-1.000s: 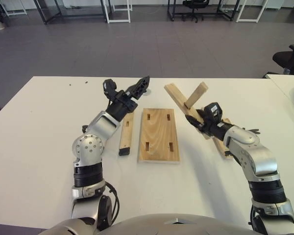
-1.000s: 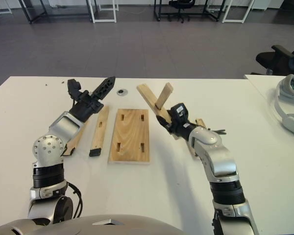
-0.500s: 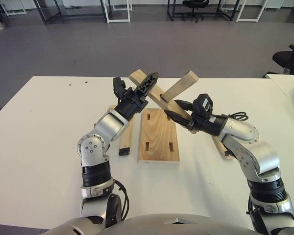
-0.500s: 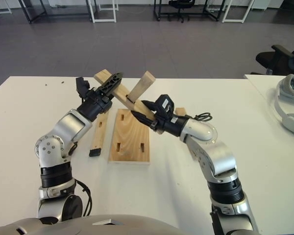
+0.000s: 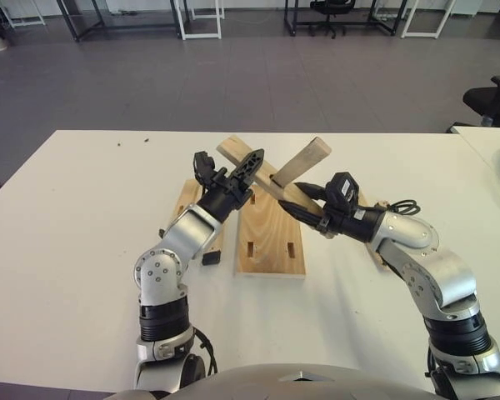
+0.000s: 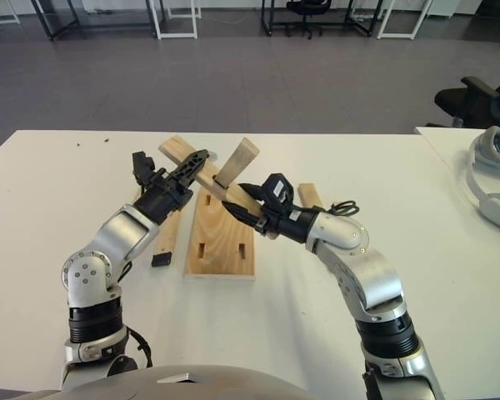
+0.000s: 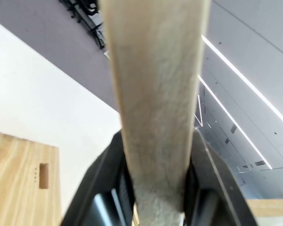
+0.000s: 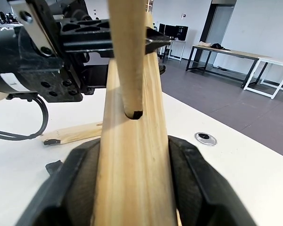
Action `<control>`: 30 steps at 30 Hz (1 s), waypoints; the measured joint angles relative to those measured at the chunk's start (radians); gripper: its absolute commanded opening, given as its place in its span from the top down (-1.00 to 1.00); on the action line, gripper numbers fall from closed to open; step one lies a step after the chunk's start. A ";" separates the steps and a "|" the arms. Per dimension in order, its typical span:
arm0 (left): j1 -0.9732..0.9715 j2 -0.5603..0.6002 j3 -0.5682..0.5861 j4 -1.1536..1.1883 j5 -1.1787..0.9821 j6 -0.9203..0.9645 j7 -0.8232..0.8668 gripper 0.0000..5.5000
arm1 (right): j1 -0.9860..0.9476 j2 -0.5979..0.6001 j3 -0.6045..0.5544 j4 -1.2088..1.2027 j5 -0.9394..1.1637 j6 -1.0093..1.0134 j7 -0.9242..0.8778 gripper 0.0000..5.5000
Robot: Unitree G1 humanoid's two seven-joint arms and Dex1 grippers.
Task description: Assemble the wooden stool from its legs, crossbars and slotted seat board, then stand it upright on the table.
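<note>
Now the left gripper [image 5: 248,163] and the right gripper [image 5: 295,197] both clamp their fingers on one leg [image 5: 231,151] (crossbar [image 5: 305,157] plugged in) above the seat board [image 5: 271,243].

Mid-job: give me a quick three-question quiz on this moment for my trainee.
1. True or false: the slotted seat board lies flat on the table.
2. The leg-and-crossbar piece is clamped by: A neither gripper; B the left gripper and the right gripper; C a person's hand.
3. What lies loose just left of the seat board?
Key: 1 true; 2 B; 3 a wooden leg.
</note>
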 measured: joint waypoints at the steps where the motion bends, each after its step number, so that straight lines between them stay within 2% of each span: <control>1: 0.003 0.001 0.000 -0.004 -0.003 -0.001 0.004 0.63 | 0.001 0.000 0.003 -0.004 0.000 0.000 0.002 0.06; 5: 0.037 0.021 0.009 -0.012 0.001 -0.015 0.036 0.63 | 0.006 -0.009 0.021 -0.032 -0.003 -0.019 0.008 -0.19; 8: 0.049 0.057 0.044 -0.071 0.046 -0.063 0.049 0.63 | 0.050 -0.062 0.045 -0.032 -0.041 -0.039 0.032 -0.20; 11: 0.141 0.099 0.084 -0.167 0.053 -0.080 0.132 0.63 | 0.141 -0.131 0.031 -0.012 -0.073 -0.087 0.057 -0.20; 14: 0.292 0.143 0.133 -0.297 0.002 -0.082 0.248 0.63 | 0.206 -0.178 0.019 0.170 -0.227 -0.210 -0.001 -0.20; 20: 0.352 0.190 0.123 -0.325 -0.001 -0.112 0.319 0.63 | 0.201 -0.129 0.139 0.366 -0.415 -0.340 -0.076 -0.20; 30: 0.400 0.237 0.042 -0.354 0.242 -0.181 0.228 0.63 | 0.135 -0.047 0.215 0.430 -0.450 -0.388 -0.049 -0.20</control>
